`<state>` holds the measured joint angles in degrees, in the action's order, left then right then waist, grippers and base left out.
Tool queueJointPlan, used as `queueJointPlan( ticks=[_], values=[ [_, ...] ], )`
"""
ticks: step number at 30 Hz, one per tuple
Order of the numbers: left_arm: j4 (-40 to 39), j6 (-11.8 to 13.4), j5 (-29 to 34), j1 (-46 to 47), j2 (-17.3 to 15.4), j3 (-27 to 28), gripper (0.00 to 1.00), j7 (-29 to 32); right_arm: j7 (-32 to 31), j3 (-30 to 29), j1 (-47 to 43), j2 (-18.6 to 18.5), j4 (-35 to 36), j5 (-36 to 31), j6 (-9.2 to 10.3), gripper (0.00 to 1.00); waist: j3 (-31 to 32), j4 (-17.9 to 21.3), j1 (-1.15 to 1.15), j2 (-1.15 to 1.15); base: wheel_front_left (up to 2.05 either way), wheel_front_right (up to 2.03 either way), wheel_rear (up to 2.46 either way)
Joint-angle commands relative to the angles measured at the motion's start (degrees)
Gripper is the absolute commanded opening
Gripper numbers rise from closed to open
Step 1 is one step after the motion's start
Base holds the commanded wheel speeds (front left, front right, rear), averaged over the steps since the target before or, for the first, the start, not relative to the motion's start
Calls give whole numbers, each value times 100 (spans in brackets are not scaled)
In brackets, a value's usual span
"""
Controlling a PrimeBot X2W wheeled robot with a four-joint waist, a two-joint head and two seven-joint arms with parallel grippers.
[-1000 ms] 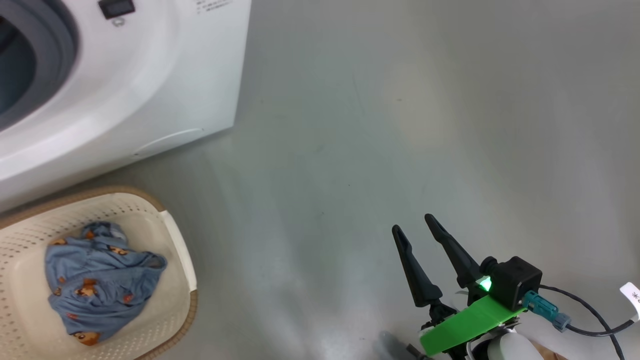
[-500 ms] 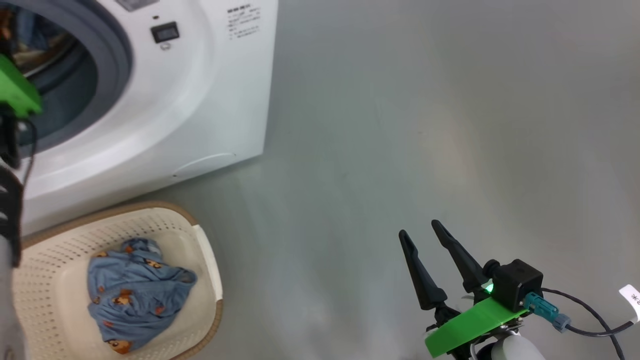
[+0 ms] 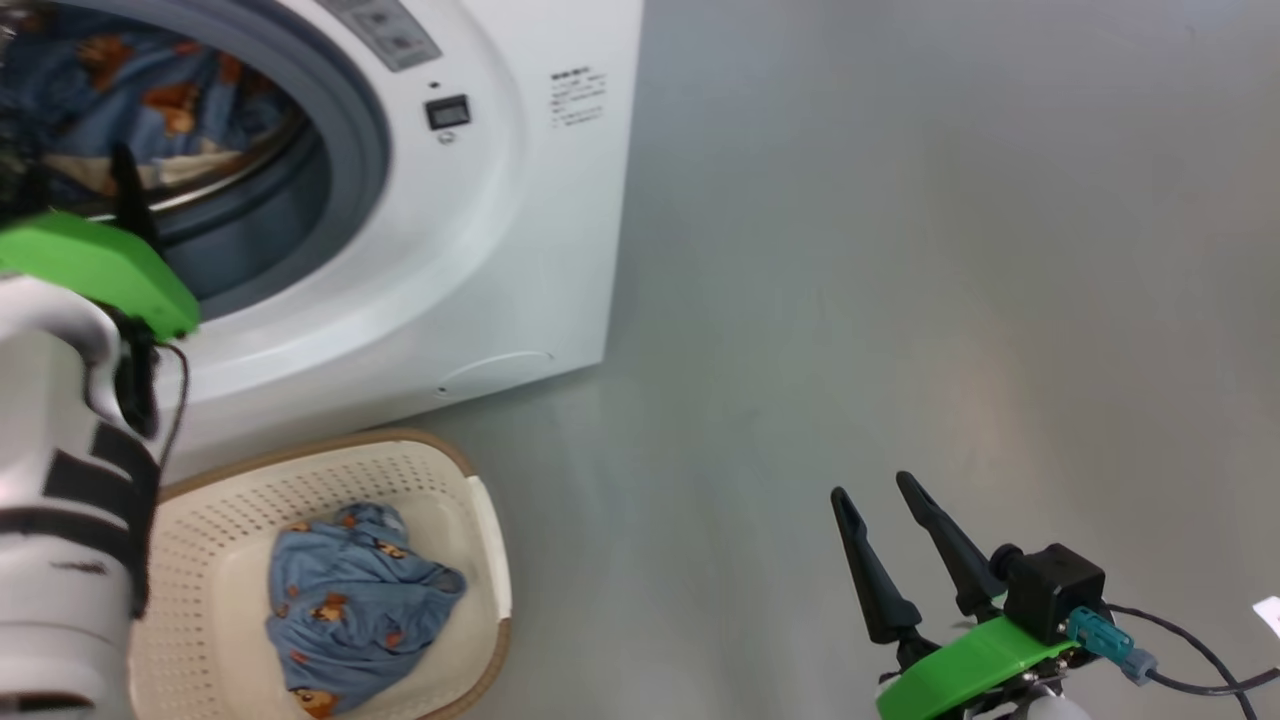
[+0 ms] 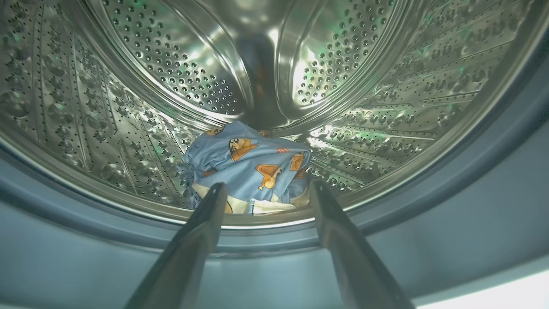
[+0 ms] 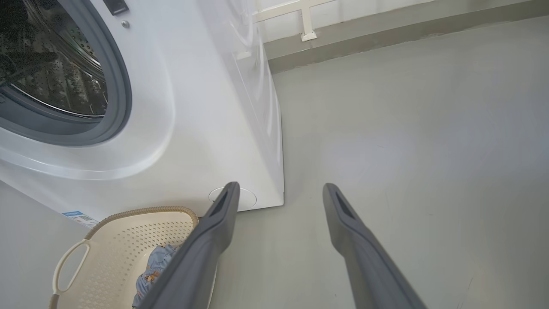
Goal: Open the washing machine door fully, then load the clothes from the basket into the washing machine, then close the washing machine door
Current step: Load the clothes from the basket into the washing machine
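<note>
Steel drum (image 4: pixel 171 64) holds bear-print clothes (image 4: pixel 253 159). Left end effector (image 4: pixel 268 186) spread wide and empty at its mouth, likely a drop. Right end effector (image 3: pixel 872 490) open, empty, parked clear on the right.

Just glossy grey floor (image 5: pixel 407 128) under and ahead of my right gripper (image 5: pixel 279 189). Far beyond it there's a darker skirting strip (image 5: pixel 386 34) with a white post (image 5: pixel 305 19) standing on it.

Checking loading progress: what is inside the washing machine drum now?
A bundle of blue bear-print fabric with a cream piece beneath lies at the drum's bottom front. Anything behind or under the bundle is covered.
</note>
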<state>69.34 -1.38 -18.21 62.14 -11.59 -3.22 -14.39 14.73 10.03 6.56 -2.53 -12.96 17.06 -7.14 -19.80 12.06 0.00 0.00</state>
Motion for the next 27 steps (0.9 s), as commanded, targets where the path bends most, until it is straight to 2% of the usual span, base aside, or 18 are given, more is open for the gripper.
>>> queueJointPlan(
  ticks=[1,6,17,27],
  values=[
    [-291,-75,-24,-253,-164,86,100,-59,27,70,-108,-34,76,-57,-35,100,294,-284,0,0,0,0,0],
    [-748,-183,-137,-824,66,214,100,-60,27,-74,-180,-34,27,-112,-35,100,519,-532,0,0,0,0,0],
    [-1717,-284,65,-2251,481,133,100,-61,27,-317,-275,-34,23,-237,-35,100,847,-945,0,0,0,0,0],
    [-2957,-421,86,-3703,661,166,100,-61,27,-359,-289,-34,69,-423,-35,100,1101,-1110,0,0,0,0,0]
  ],
)
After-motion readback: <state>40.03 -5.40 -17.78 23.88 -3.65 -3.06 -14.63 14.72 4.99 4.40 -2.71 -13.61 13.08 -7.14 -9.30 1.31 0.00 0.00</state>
